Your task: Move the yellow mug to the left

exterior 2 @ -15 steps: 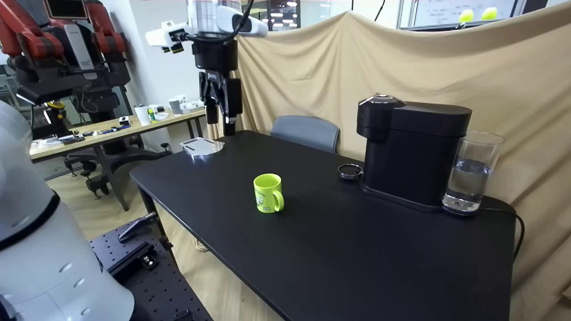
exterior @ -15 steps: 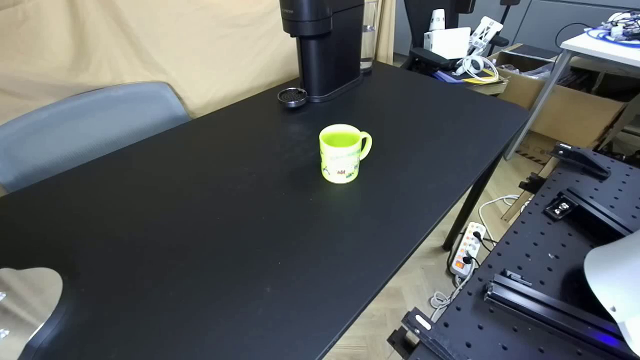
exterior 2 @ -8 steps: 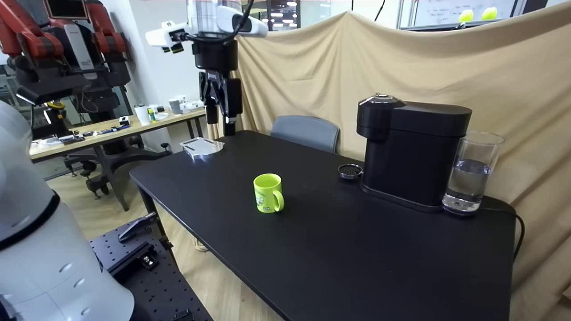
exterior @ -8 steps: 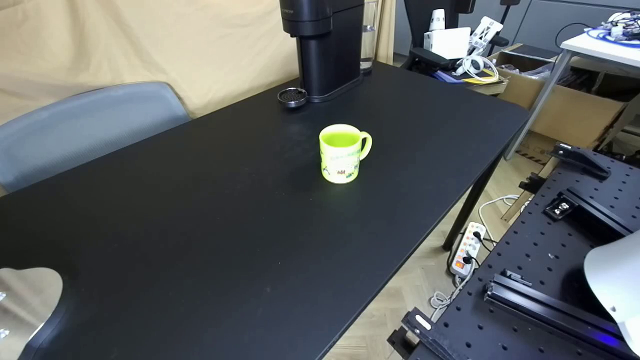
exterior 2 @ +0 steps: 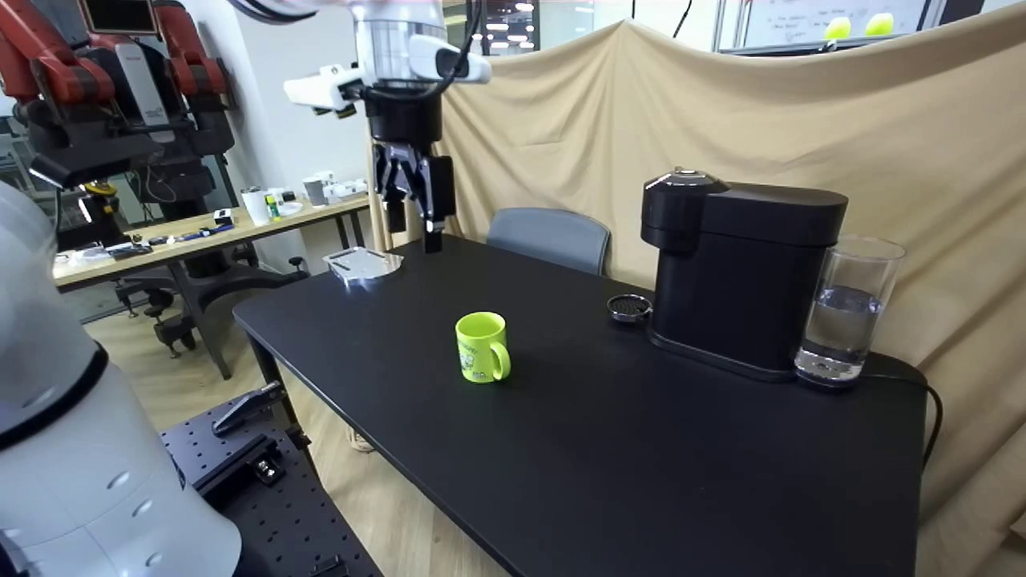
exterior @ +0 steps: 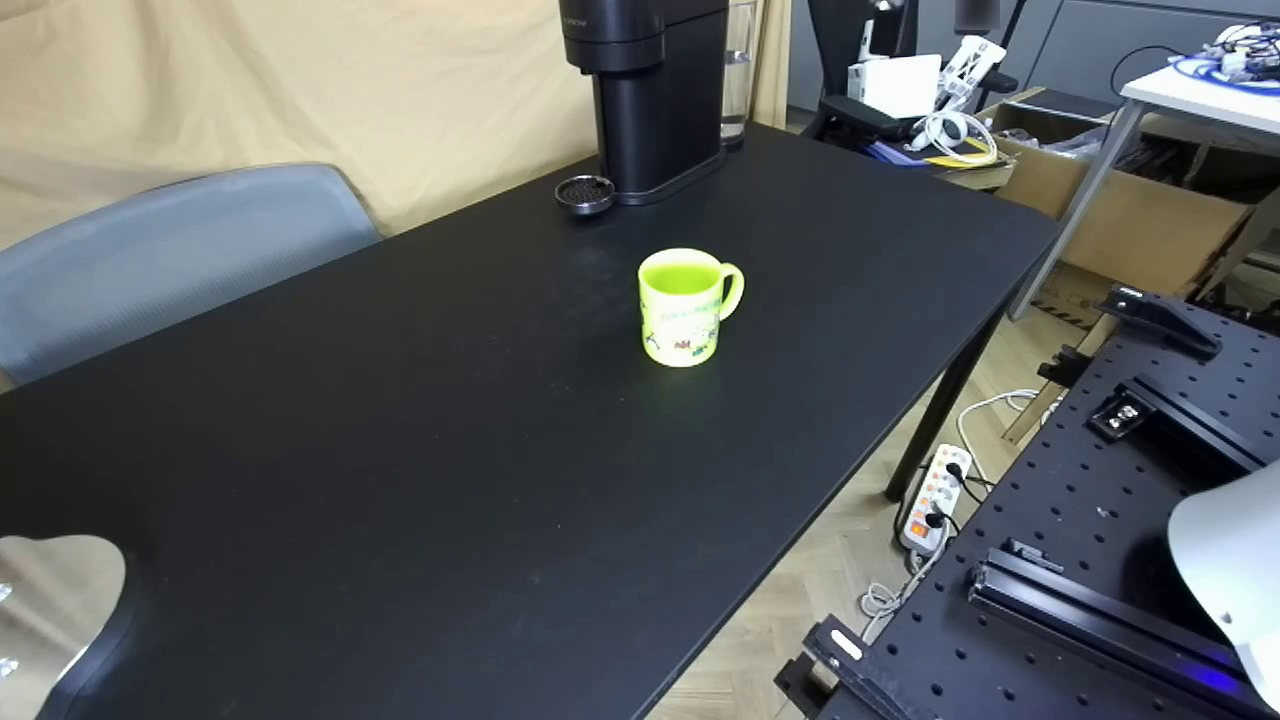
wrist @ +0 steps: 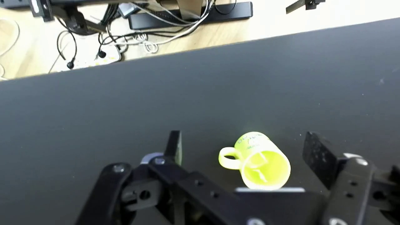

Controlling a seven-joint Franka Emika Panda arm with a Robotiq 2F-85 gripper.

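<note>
The yellow mug (exterior: 680,318) stands upright on the black table; it also shows in an exterior view (exterior 2: 479,349) and in the wrist view (wrist: 265,168). It is yellow-green with a side handle and small printed marks. My gripper (exterior 2: 414,231) hangs above the table, higher than the mug and apart from it, pointing down. In the wrist view its two fingers (wrist: 245,151) are wide apart with the mug seen between them from above, and nothing is held. The gripper's own body hides a little of the mug's near rim there.
A black coffee machine (exterior 2: 741,280) with a round drip tray (exterior 2: 629,308) stands at the table's back, beside a glass of water (exterior 2: 846,320). A shiny metal plate (exterior 2: 362,263) lies at the table's far end. A grey chair (exterior 2: 549,239) stands behind.
My gripper has moved slightly right and down in an exterior view over the last half second. It was still before that. The mug has not moved.
</note>
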